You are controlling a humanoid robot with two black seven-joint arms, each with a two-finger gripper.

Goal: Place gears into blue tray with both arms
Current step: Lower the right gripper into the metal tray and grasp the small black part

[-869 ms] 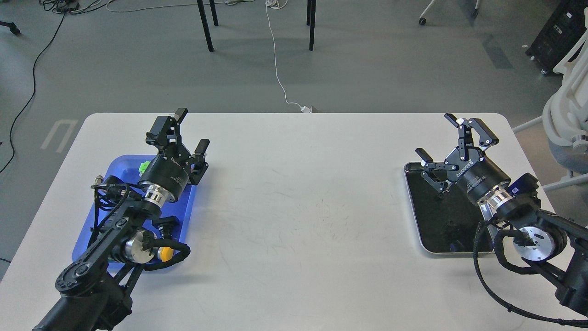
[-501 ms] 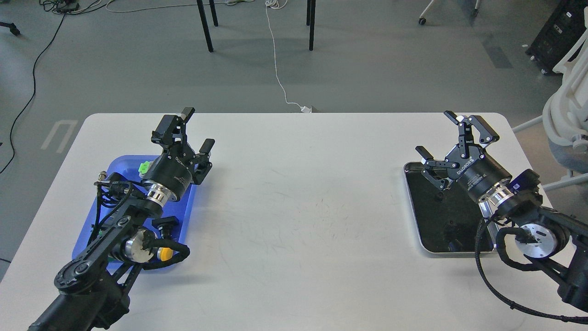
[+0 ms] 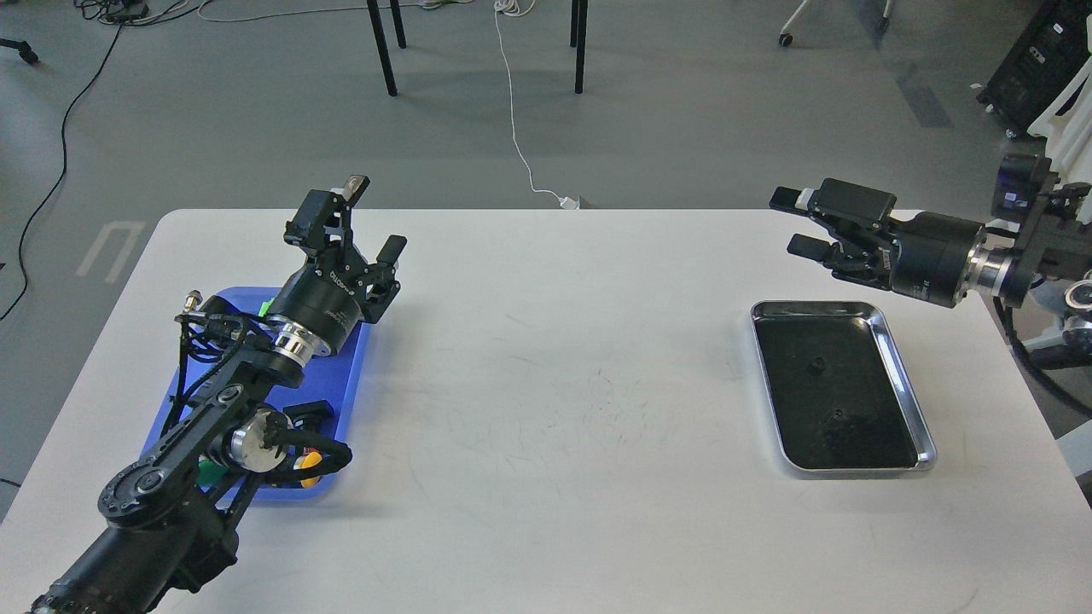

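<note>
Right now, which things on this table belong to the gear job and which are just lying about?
Job:
blue tray
steel tray with two small dark gears
left end effector
right end effector

Lying about:
switches in the blue tray
white cable on the floor

Blue tray (image 3: 354,375) table-left; tiny black gears (image 3: 817,367) in steel-rimmed tray (image 3: 906,384).

**A robotics lab**

A plain white rounded bench (image 3: 546,384) stands on a grey floor (image 3: 256,128) strewn with black cables (image 3: 64,128) and a white cord (image 3: 512,111). Black metal furniture legs (image 3: 381,47) and a white wheeled office chair (image 3: 1054,290) stand around it.
</note>
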